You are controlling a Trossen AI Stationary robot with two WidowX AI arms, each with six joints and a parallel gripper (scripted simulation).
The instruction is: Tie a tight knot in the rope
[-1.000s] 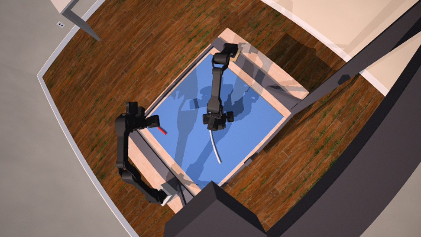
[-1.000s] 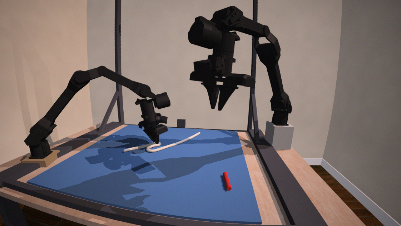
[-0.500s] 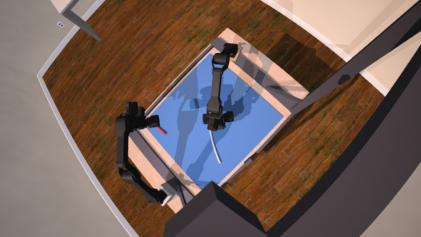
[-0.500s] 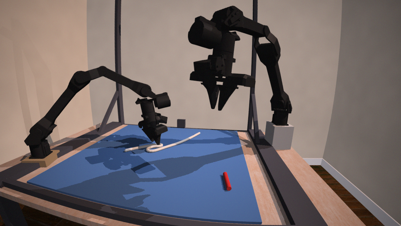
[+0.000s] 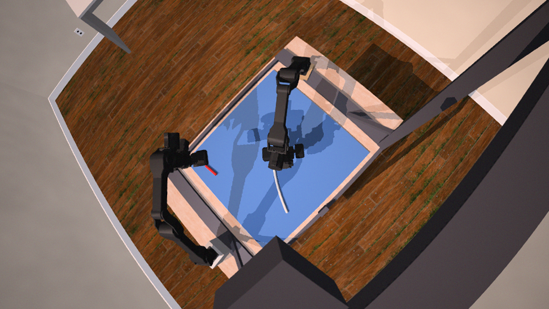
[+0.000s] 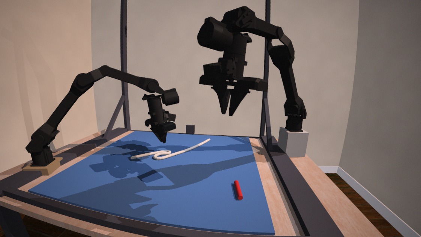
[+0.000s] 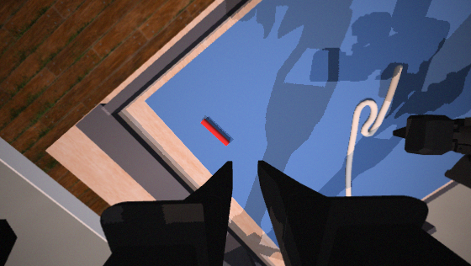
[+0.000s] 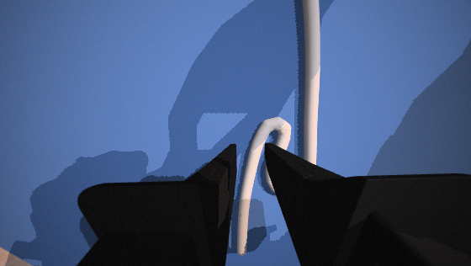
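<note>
A white rope (image 5: 280, 191) (image 6: 185, 151) (image 7: 350, 156) (image 8: 311, 105) lies on the blue mat (image 6: 206, 212) (image 7: 177, 101). It has an S-shaped double bend between a short end and a long tail. No crossing of the rope shows. My right gripper (image 6: 164, 142) (image 7: 398, 133) (image 8: 250, 149) is slightly open and empty, just above the bends. My left gripper (image 6: 227, 114) (image 7: 245, 166) is slightly open and empty, high above the table, away from the rope. In the top view the fingers are hidden by the arms.
A red cylinder (image 5: 211, 170) (image 6: 238, 190) (image 7: 215, 132) lies on the mat near the left arm's side edge. Dark frame posts (image 6: 123, 53) stand at the back. A small dark block (image 6: 190, 129) is at the mat's far edge.
</note>
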